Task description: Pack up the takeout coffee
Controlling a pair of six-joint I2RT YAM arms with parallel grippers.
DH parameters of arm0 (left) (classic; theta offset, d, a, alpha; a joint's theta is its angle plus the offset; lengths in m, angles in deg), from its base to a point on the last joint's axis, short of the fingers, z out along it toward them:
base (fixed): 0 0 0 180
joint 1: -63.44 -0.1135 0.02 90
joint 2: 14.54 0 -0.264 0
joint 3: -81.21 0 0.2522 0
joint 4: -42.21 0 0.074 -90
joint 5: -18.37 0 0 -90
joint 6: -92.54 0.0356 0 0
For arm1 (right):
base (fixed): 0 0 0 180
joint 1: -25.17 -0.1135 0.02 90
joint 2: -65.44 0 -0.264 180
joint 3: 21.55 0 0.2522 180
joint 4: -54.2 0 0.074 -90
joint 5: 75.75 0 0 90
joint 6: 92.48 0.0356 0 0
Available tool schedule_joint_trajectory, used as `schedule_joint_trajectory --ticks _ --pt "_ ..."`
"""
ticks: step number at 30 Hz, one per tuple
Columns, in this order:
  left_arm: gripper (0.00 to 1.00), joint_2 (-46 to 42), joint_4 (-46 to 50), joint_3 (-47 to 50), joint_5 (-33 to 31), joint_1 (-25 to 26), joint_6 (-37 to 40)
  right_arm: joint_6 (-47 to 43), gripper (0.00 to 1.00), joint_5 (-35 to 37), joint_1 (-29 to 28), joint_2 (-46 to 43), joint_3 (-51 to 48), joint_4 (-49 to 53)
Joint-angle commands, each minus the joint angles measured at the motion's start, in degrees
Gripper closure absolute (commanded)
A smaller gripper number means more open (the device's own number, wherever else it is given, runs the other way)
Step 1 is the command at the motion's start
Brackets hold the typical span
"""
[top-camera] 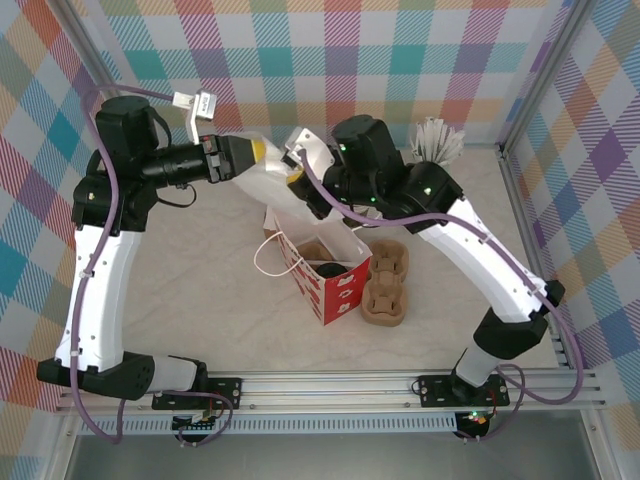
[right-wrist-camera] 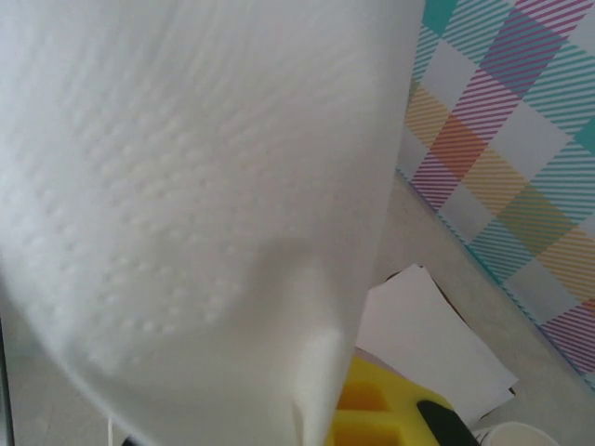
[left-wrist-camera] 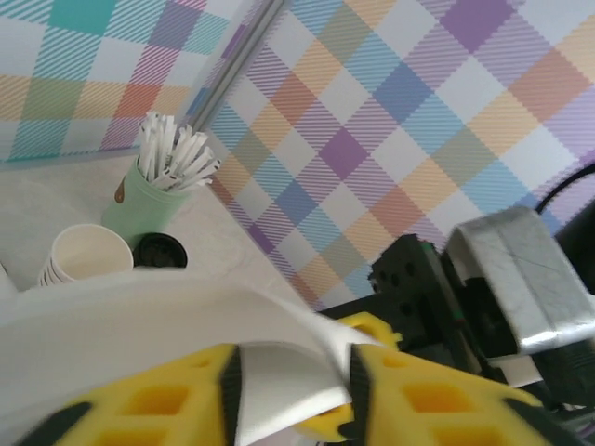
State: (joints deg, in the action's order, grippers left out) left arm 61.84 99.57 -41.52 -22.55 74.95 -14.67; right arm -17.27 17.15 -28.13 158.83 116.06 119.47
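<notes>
The red bag (top-camera: 335,290) stands open on the bench (top-camera: 200,280), closest to the arm bases. Inside it is something with a dark round top. It looks like the cup (top-camera: 330,268), but I cannot tell for sure. At 3 o'clock from the bag, right beside it, a brown cup tray (top-camera: 386,285) lies flat.

Farther back, at 11 o'clock from the bag, a white napkin (top-camera: 262,185) (left-wrist-camera: 139,316) (right-wrist-camera: 186,186) hangs in the air. The left end effector (top-camera: 255,155) (left-wrist-camera: 293,390) reaches in from 9 o'clock. Its two yellow fingers are opening around the napkin's edge. The right end effector (top-camera: 295,172) reaches in from 3 o'clock and touches the napkin's other side. One yellow finger (right-wrist-camera: 372,409) shows under the napkin in the right wrist view. This end effector is closed on the napkin.

Farthest back, at 1 o'clock from the bag, a green tumbler (top-camera: 435,145) (left-wrist-camera: 149,204) full of white sticks stands by the wall. A stack of cups (left-wrist-camera: 88,255) and a black lid (left-wrist-camera: 160,251) sit next to it.
</notes>
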Motion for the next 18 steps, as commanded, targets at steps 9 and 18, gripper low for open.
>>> schedule_joint_trajectory --ticks 9,18 --pt "0.10 -14.68 -1.66 7.21 -16.11 0.53 2.04 5.78 1.00 5.68 -0.23 -6.63 -0.31 10.87" --pt "0.06 -27.29 -0.02 23.51 -23.99 0.53 -0.31 8.57 1.00 6.87 -0.26 -8.50 -7.04 11.48"
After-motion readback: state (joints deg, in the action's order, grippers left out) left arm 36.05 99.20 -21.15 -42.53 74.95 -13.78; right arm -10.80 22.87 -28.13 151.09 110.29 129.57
